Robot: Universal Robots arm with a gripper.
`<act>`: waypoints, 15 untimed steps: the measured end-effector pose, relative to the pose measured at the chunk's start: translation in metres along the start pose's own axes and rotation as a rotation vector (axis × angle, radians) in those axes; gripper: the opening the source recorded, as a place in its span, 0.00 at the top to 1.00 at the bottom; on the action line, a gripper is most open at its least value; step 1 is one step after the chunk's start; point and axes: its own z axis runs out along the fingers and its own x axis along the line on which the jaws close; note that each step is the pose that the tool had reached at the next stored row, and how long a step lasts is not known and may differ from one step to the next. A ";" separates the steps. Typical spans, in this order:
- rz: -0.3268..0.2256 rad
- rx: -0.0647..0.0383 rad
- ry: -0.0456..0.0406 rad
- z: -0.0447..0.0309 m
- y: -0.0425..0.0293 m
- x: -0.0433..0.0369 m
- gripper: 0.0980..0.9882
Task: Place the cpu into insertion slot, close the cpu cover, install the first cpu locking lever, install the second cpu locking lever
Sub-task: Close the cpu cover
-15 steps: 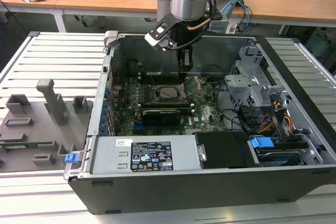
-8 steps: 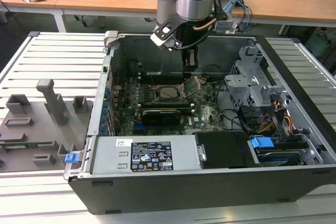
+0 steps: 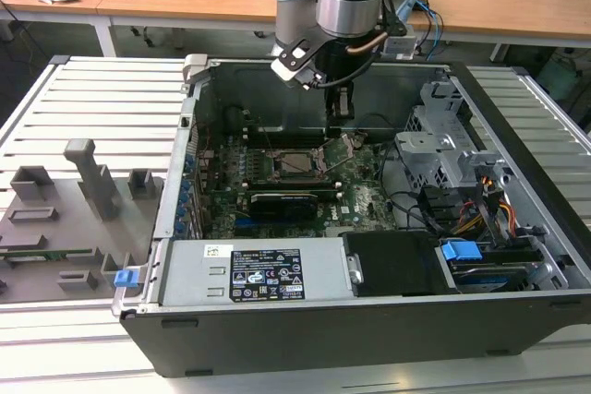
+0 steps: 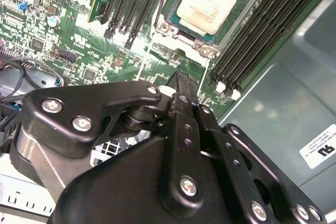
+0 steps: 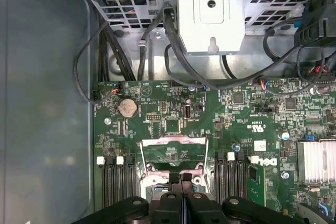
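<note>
We judge the cpu [image 4: 209,2] seated in the insertion slot [image 4: 181,34], so closing the cpu cover [image 5: 173,141], raised just beside the slot, is in hand. Our tool [image 5: 182,178] hangs near the slot, pinched together and empty. This step asks for a gentle push on the cover.

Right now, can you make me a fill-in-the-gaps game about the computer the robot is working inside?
1. The pale square chip lying in the insertion slot is the ___.
2. The gripper has its jaws ___, with nothing between them.
3. The cpu cover stands tipped up, so it is not yet ___.
4. The motherboard around the socket is coloured ___.

Missing words: cpu; shut; closed; green.
</note>
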 end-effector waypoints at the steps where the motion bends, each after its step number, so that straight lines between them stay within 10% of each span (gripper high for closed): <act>1: 0.000 0.000 0.0000 0.0001 0.0008 0.0000 0.99; 15: 0.000 0.002 0.0001 0.0014 0.0212 0.0007 0.99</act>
